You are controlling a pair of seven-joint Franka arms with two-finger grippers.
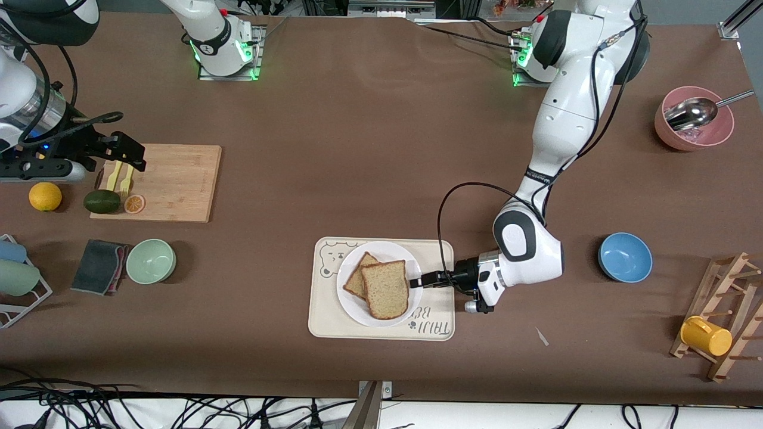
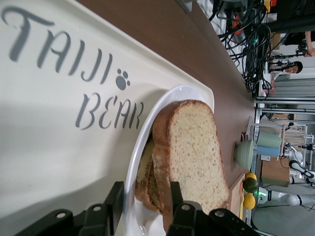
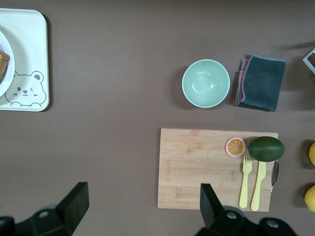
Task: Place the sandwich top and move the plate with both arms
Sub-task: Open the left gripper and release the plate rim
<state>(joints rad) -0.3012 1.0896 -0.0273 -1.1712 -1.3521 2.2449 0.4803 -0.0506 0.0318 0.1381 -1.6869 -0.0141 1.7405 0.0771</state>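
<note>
The sandwich top (image 1: 386,288), a light tan slice with a brown crust, lies on a darker slice (image 1: 359,277) on the white plate (image 1: 381,250). The plate sits on a cream bear tray (image 1: 381,329). My left gripper (image 1: 417,280) is low at the plate's edge toward the left arm's end of the table. In the left wrist view the left gripper (image 2: 146,189) is open, one finger outside the plate rim (image 2: 147,132), the other against the crust of the sandwich top (image 2: 194,152). My right gripper (image 1: 122,156) waits open over the cutting board's end; in its own view the right gripper (image 3: 142,196) holds nothing.
A wooden cutting board (image 1: 173,182) carries an avocado (image 1: 102,201), an orange slice and yellow cutlery. A green bowl (image 1: 151,261) and dark cloth (image 1: 98,266) lie nearer the camera. A blue bowl (image 1: 625,257), pink bowl with ladle (image 1: 694,122) and rack with yellow mug (image 1: 706,335) stand toward the left arm's end.
</note>
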